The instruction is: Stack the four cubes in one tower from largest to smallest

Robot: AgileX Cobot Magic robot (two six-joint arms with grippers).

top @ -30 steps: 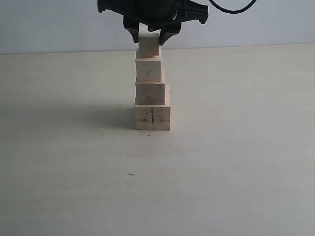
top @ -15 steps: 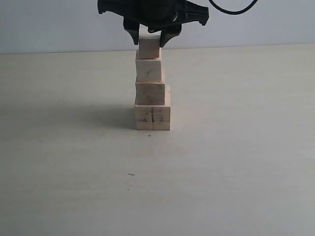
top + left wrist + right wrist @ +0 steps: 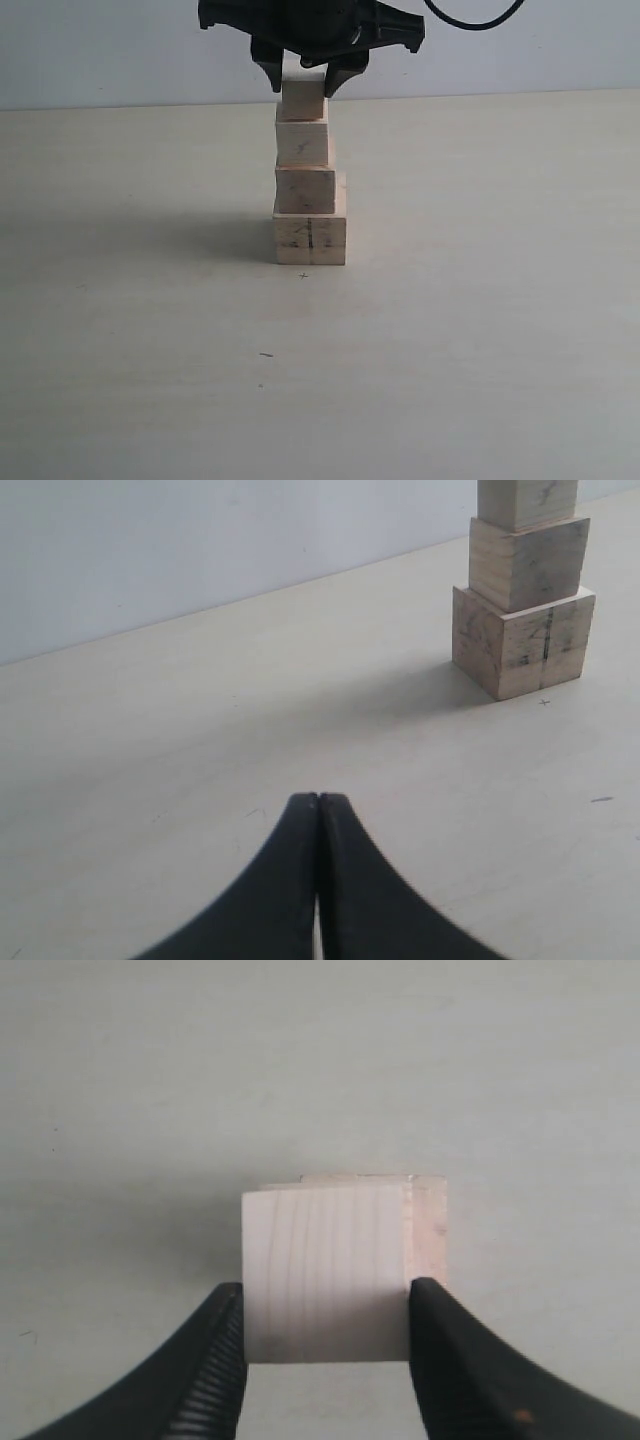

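Now the tower point(image 3: 308, 180) stands near the middle of the surface point(image 3: 480, 300), all four cubes in one column: the largest cube point(image 3: 310, 240) with its dark seam at the bottom, two middle cubes above it, and the smallest cube point(image 3: 302, 100) on top. The right gripper point(image 3: 303, 82) comes down from above and pinches that top cube, a finger flush against each side in the right wrist view. The cube looks seated on the one beneath, though the exterior view cannot rule out a hairline gap.

By my reading only the release is left, and that is where the risk lies. If one finger lets go late, or the gripper rises before the jaws have parted, the small cube could be dragged sideways or lifted and dropped. The column is not centred: the upper cubes sit toward one side of the base, so a sideways nudge up top could tip more than one block. A tilt in the grip would leave the cube cocked on an edge.

The left gripper point(image 3: 318, 810) is pressed together, empty, well above the surface and well apart from the tower, so little danger from it
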